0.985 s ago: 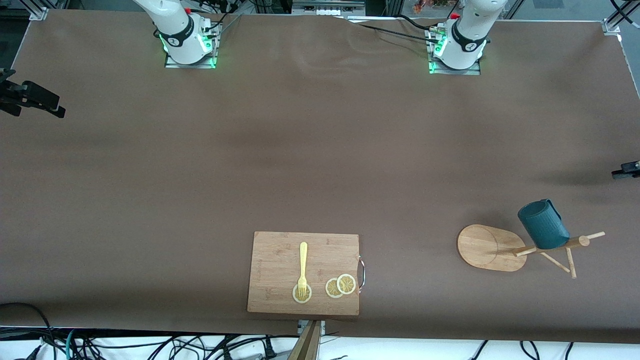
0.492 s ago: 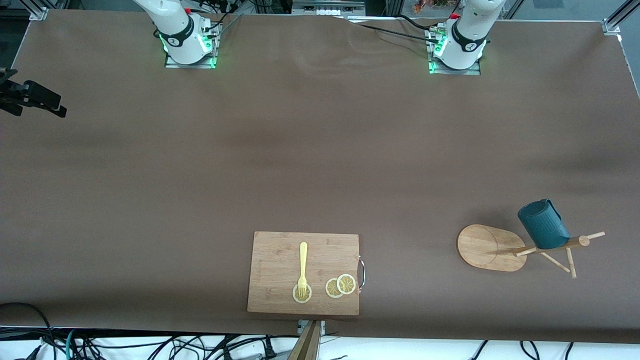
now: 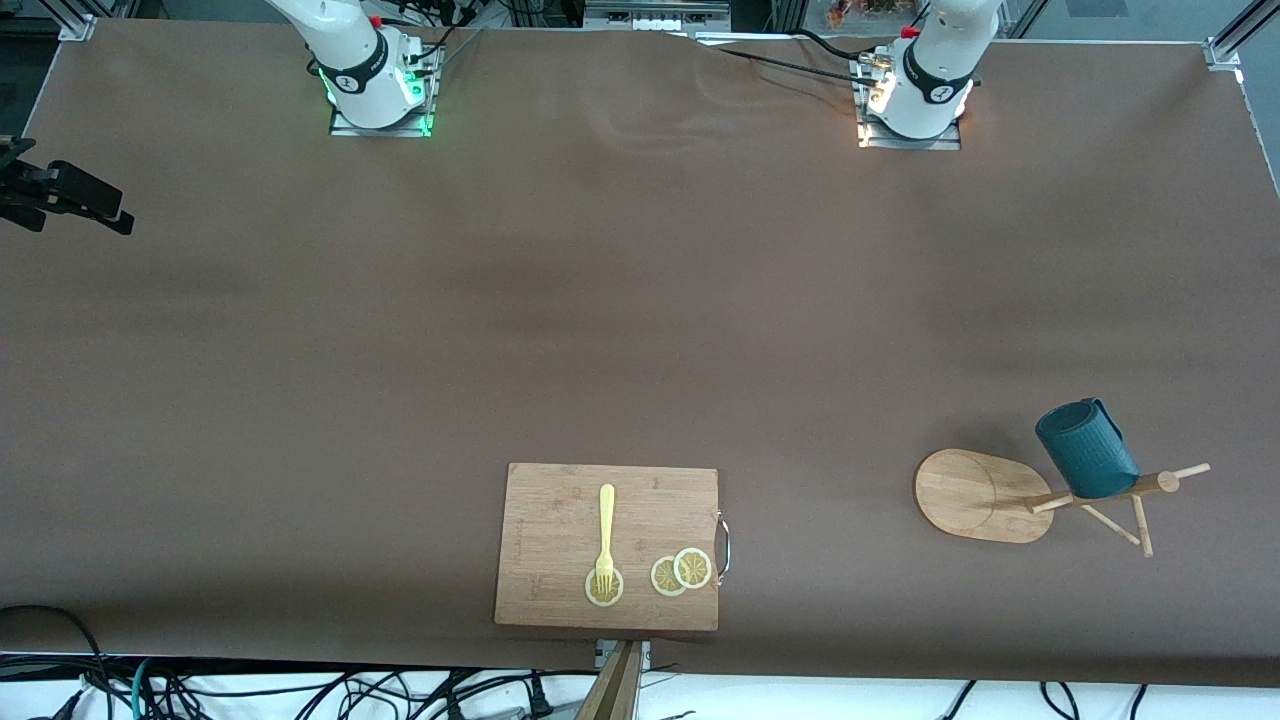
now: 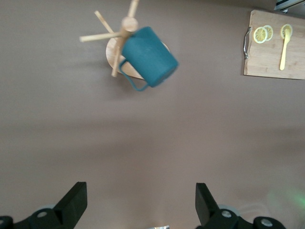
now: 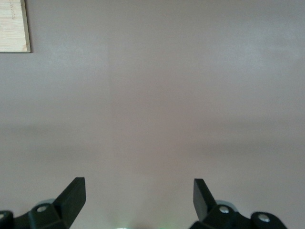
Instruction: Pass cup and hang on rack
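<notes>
The dark teal cup [image 3: 1085,450] hangs by its handle on a peg of the wooden rack [image 3: 975,495], which stands near the front camera toward the left arm's end of the table. In the left wrist view the cup [image 4: 150,55] and the rack [image 4: 121,33] show from high above. My left gripper [image 4: 140,191] is open and empty, high over bare table. My right gripper [image 5: 138,188] is also open and empty, high over bare table. Neither touches the cup.
A bamboo cutting board [image 3: 560,500] lies near the front edge with a yellow fork [image 3: 606,530] and lemon slices [image 3: 681,572] on it. A black piece of hardware [image 3: 70,195] juts in at the right arm's end.
A black part at the table's edge by the left arm's end has left the front view and its shadow has faded. The left base light went from green to pale. Cup and rack stayed put.
</notes>
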Controlling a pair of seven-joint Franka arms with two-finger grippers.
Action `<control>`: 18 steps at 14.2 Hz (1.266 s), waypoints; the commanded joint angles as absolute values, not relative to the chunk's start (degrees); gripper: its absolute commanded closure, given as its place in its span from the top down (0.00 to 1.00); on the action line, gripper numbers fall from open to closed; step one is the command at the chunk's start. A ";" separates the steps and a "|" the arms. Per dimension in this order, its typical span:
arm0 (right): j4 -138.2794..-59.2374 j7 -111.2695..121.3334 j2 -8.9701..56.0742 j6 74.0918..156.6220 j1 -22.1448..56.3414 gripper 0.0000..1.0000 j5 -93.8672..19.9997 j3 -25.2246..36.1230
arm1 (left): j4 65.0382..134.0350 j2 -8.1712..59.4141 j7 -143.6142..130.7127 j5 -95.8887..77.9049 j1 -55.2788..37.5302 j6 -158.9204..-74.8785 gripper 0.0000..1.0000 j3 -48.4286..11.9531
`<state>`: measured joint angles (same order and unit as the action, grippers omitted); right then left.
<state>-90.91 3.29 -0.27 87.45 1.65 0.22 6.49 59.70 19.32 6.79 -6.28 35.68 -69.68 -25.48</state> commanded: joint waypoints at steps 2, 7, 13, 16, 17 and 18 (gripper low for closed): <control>-91.76 2.55 -1.41 87.19 1.76 1.00 -0.18 6.42 | 61.17 17.05 -1.83 -3.87 29.02 -68.38 1.00 -24.70; -91.76 2.55 -1.41 86.66 1.67 1.00 -0.35 6.77 | 65.97 13.13 -5.09 -1.41 21.04 -71.69 1.00 -23.48; -91.76 2.55 -1.49 86.40 1.67 1.00 -0.35 6.77 | 91.21 -2.10 -7.03 -1.49 0.79 -87.61 1.00 -3.87; -91.67 2.46 -1.41 86.57 1.67 1.00 -0.26 6.68 | 92.81 -2.90 -6.68 -1.49 0.97 -89.82 1.00 -2.46; -91.76 2.46 -1.58 86.40 1.67 1.00 -0.26 6.68 | 92.99 -2.99 -6.68 -1.58 1.40 -90.00 1.00 -2.29; -91.76 2.46 -1.50 86.40 1.58 1.00 -0.35 6.77 | 92.99 -3.42 -6.59 -1.67 1.58 -90.00 1.00 -2.29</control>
